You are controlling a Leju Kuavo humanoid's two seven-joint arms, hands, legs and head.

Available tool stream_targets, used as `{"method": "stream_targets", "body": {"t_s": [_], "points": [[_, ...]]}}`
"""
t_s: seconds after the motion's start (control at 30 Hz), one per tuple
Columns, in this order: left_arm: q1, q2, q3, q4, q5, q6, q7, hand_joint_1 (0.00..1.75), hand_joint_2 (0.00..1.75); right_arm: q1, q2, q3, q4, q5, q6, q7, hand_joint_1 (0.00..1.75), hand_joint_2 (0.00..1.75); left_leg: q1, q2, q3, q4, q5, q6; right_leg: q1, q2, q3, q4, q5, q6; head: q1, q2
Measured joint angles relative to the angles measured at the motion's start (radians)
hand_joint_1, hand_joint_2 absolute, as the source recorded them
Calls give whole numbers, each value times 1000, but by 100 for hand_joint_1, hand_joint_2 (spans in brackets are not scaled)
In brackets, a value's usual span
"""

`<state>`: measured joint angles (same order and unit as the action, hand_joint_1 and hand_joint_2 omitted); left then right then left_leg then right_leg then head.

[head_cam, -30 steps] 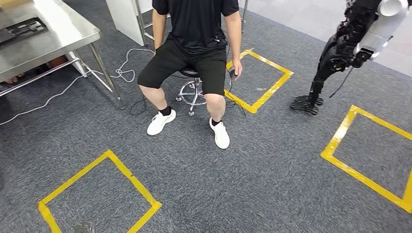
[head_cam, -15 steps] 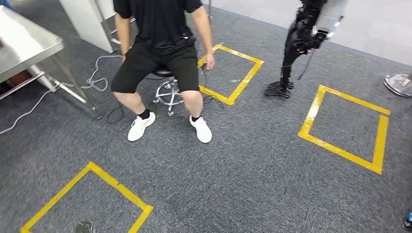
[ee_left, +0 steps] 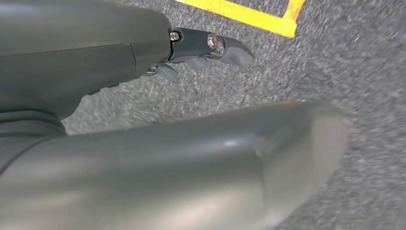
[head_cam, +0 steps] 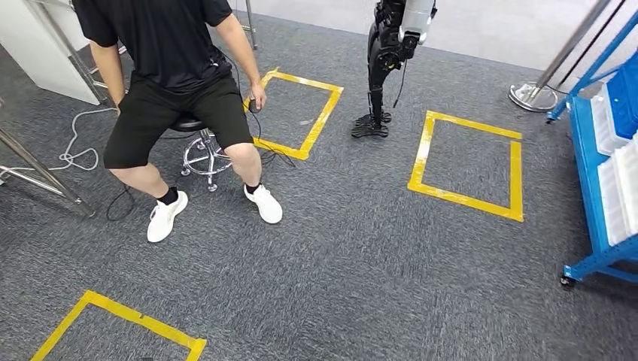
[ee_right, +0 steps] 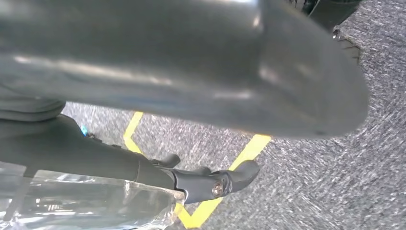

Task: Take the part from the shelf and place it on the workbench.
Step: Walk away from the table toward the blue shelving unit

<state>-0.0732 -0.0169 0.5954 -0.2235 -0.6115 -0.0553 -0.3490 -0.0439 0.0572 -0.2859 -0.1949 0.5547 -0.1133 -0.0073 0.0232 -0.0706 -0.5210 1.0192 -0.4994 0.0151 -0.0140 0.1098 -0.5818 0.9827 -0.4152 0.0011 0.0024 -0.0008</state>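
- Left hand (ee_left: pixel 143 48): hangs over the carpet (ee_left: pixel 364 72), fingers stretched out and apart, nothing in it.
- Right hand (ee_right: pixel 124 163): also hanging, fingers fairly straight. A clear glossy sheet (ee_right: pixel 86 206) lies right against the fingers; can't tell if it's held or just in the way.
- Part: can't make it out anywhere. My guess is it's in the bins (head_cam: pixel 624 195) on the blue shelf (head_cam: pixel 590 203), well ahead of the right hand and off to its outer side.
- Step in hand, as I read it: get to the shelf. Square the body up to the shelf front first and stop short of the frame, so the arm has room to lift.
- Keep both arms down and tucked until stopped. Choose the bin from the head view before reaching.
- Risk: the shelf foot sticks out low on the right-hand side, so watch the feet.
- Floor: grey carpet, flat, with yellow tape (ee_right: pixel 246 148) under the right hand and a taped square (head_cam: pixel 466 162) farther ahead.
- Beyond the left hand: a seated person (head_cam: pixel 165 68) on a stool (head_cam: pixel 199 150), a loose cable (head_cam: pixel 75 143) and a metal table leg (head_cam: pixel 45 177).
- Far ahead: another robot's leg (head_cam: pixel 380 68) and a post base (head_cam: pixel 530 96).
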Motion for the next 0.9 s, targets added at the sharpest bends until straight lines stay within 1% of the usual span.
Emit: {"method": "stream_targets", "body": {"t_s": [0.03, 0.07, 0.1, 0.13, 0.17, 0.2, 0.23, 0.27, 0.3, 0.33, 0.37, 0.4, 0.43, 0.47, 0.5, 0.53, 0.57, 0.6, 0.63, 0.67, 0.7, 0.73, 0.77, 0.8, 0.83, 0.87, 0.9], "points": [[1, 1, -2, 1, -2, -1, 2, 0, 0, 0, 0, -2, 0, 1, 0, 0, 0, 0, -5, 10, -2, -1, 3, 5, 1, 9, -6, -2, 4, 8, 0, 0], [1, 2, -4, 1, -3, -1, 4, 0, 0, 2, 0, -4, 0, 1, 0, 0, 0, 0, -6, 21, -3, -7, 9, 14, 0, 12, -12, -3, 8, 16, 0, 0], [1, 3, -6, 1, -3, -2, 5, 0, 0, 3, 0, -5, 0, 1, 0, 0, 0, 0, -7, 31, -2, -16, 18, 22, 0, -2, -21, 2, 7, 20, 1, 0], [1, 3, -7, 1, -4, -3, 5, 0, 0, 4, -1, -6, 0, 2, 0, 0, 0, 0, -7, 43, -2, -25, 27, 30, 1, -26, -35, 22, -5, 20, 3, 0], [2, 3, -8, 1, -5, -4, 9, 0, 0, 3, -2, -6, 0, 2, 0, 0, 0, 0, -6, 56, -3, -33, 35, 36, 1, -54, -59, 66, -29, 16, 6, 0], [5, 4, -9, 2, -7, -6, 14, 0, 0, 1, -2, -7, 0, 3, 1, 0, 0, 0, -9, 70, -5, -36, 39, 39, 0, -81, -89, 128, -61, 10, 9, 0], [7, 4, -10, 2, -9, -7, 22, 0, 0, 0, -2, -7, 0, 3, 2, 0, 0, 0, -10, 86, -9, -36, 41, 41, -3, -92, -122, 198, -94, 7, 11, 0], [10, 5, -10, 3, -12, -9, 30, 0, 0, -1, -2, -9, 0, 4, 3, -1, 0, 0, -12, 101, -12, -36, 42, 42, -6, -97, -147, 258, -117, 8, 12, 0], [12, 5, -10, 3, -14, -9, 36, 0, 0, -1, -2, -11, 0, 5, 4, -1, 0, 0, -13, 115, -15, -36, 43, 41, -8, -99, -154, 286, -126, 14, 12, 0], [12, 5, -10, 4, -15, -10, 41, 0, 0, 0, -2, -13, 0, 5, 5, -1, 0, 0, -13, 129, -16, -36, 44, 40, -11, -103, -138, 273, -121, 23, 13, 0], [12, 4, -10, 4, -15, -11, 44, 0, 0, 1, -3, -15, 0, 6, 6, -1, 0, 0, -13, 141, -17, -35, 44, 38, -13, -112, -103, 223, -105, 33, 14, 0], [12, 3, -10, 4, -16, -10, 45, 0, 0, 0, -4, -17, 0, 8, 6, -1, 0, 0, -13, 153, -16, -34, 44, 34, -15, -133, -52, 146, -85, 41, 15, 0], [12, 3, -10, 4, -16, -7, 45, 0, 0, -1, -5, -18, 0, 11, 6, -2, 0, 0, -16, 164, -16, -32, 42, 29, -14, -161, -7, 74, -69, 44, 16, 0], [12, 3, -10, 4, -18, -4, 45, 0, 0, -4, -5, -19, 0, 15, 6, -3, 0, 0, -19, 174, -15, -29, 39, 22, -13, -180, 24, 25, -57, 42, 14, 0], [11, 3, -10, 4, -20, 1, 46, 0, 0, -5, -5, -20, 0, 19, 6, -4, 0, 0, -21, 185, -13, -27, 36, 14, -10, -192, 38, -3, -51, 36, 12, 0], [10, 2, -10, 4, -21, 6, 46, 0, 0, -5, -5, -21, 0, 23, 6, -5, 0, 0, -21, 196, -10, -27, 34, 7, -5, -188, 35, -6, -48, 29, 10, 0], [9, 2, -10, 4, -23, 10, 45, 0, 0, -4, -6, -22, 0, 26, 6, -6, 0, 0, -18, 207, -6, -27, 32, 1, -4, -173, 32, -7, -45, 21, 9, 0], [7, 0, -10, 4, -23, 12, 45, 0, 0, -3, -7, -22, 0, 28, 6, -7, 0, 0, -13, 202, -5, -23, 28, -6, -8, -161, 32, -8, -43, 14, 8, 0], [5, 0, -10, 4, -23, 14, 44, 0, 0, -2, -9, -23, 0, 30, 6, -8, 0, 0, -9, 182, -9, -8, 13, -12, -12, -150, 35, -9, -39, 6, 7, 0], [5, -1, -10, 5, -23, 17, 42, 0, 0, -1, -10, -23, 0, 31, 6, -9, 0, 0, -5, 150, -24, 30, -15, -17, -15, -138, 37, -11, -35, -3, 5, 0], [7, -2, -10, 5, -23, 20, 42, 0, 0, -2, -11, -23, 0, 33, 6, -10, 0, 0, -2, 113, -48, 89, -53, -20, -15, -126, 39, -11, -32, -11, 3, 0], [9, -2, -9, 6, -23, 25, 40, 0, 0, -2, -12, -23, 0, 36, 5, -12, 0, 0, -1, 87, -78, 159, -92, -20, -11, -112, 37, -10, -30, -16, 1, 0], [11, -2, -9, 6, -23, 29, 40, 0, 0, -3, -12, -23, 0, 38, 5, -12, 0, 0, -1, 75, -109, 226, -120, -19, -6, -97, 36, -10, -28, -19, 1, 0], [12, -3, -9, 7, -23, 33, 39, 0, 0, -2, -13, -24, 0, 39, 5, -13, 0, 0, -1, 71, -128, 264, -127, -17, -1, -82, 36, -9, -28, -20, 1, 0], [13, -3, -8, 7, -23, 36, 39, 0, 0, -1, -13, -24, 0, 41, 5, -12, 0, 0, -1, 69, -131, 266, -113, -14, 2, -66, 36, -8, -28, -20, 1, 0], [12, -4, -8, 7, -21, 39, 39, 0, 0, -1, -13, -25, 0, 42, 5, -11, 0, 0, -1, 65, -117, 230, -81, -9, 4, -51, 37, -6, -28, -20, 1, 0], [12, -4, -6, 8, -18, 42, 38, 0, 0, -1, -13, -26, 0, 43, 5, -10, 0, 0, -1, 54, -87, 164, -40, -4, 6, -36, 39, -5, -28, -20, 1, 0]]}}
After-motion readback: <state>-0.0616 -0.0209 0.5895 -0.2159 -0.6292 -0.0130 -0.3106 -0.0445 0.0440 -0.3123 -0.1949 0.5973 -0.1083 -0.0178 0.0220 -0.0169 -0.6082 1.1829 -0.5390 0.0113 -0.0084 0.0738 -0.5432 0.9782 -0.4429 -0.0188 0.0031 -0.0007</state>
